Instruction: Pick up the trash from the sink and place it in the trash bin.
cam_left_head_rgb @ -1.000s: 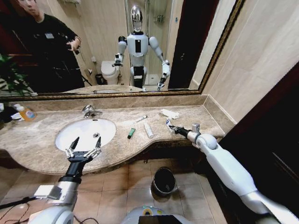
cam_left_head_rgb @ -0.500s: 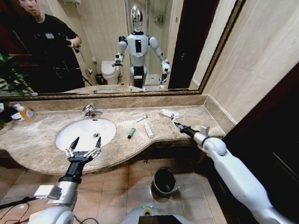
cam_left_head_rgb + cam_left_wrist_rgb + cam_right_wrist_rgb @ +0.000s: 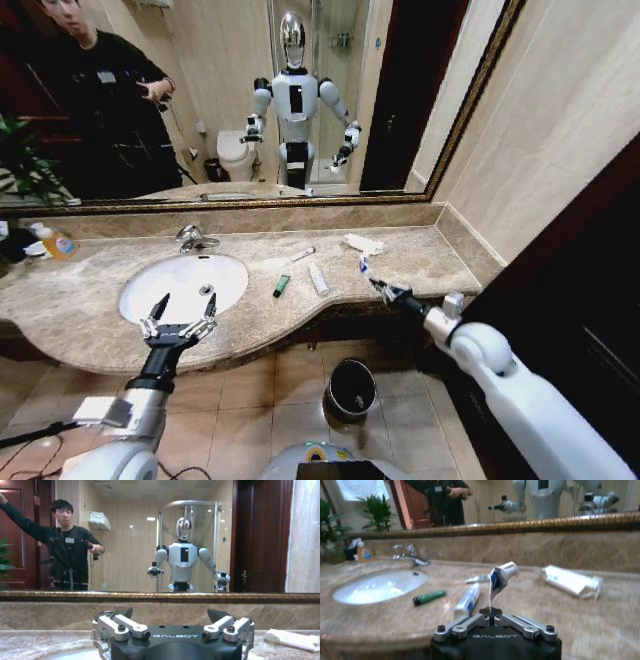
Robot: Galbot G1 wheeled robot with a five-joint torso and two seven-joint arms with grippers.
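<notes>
My right gripper (image 3: 378,286) hangs over the counter's front edge, shut on the lower end of a flattened white-and-blue tube (image 3: 364,265) that stands upright above the fingers (image 3: 499,578). On the marble lie more trash: a dark-green tube (image 3: 282,285), a white tube (image 3: 317,278), a thin white stick (image 3: 303,254) and a flat white box (image 3: 363,243). The white oval sink (image 3: 150,295) is to the left, with my open left gripper (image 3: 180,321) hovering at its front rim. The black trash bin (image 3: 351,388) stands on the floor below the counter.
A chrome faucet (image 3: 192,238) sits behind the sink, and a clear bottle of orange liquid (image 3: 58,243) stands at the far left. A wide mirror (image 3: 400,100) backs the counter. A dark door panel (image 3: 590,300) is close on the right.
My right arm has drawn back from near the white box toward the counter's front edge, carrying the flattened tube. The left arm has not moved.
</notes>
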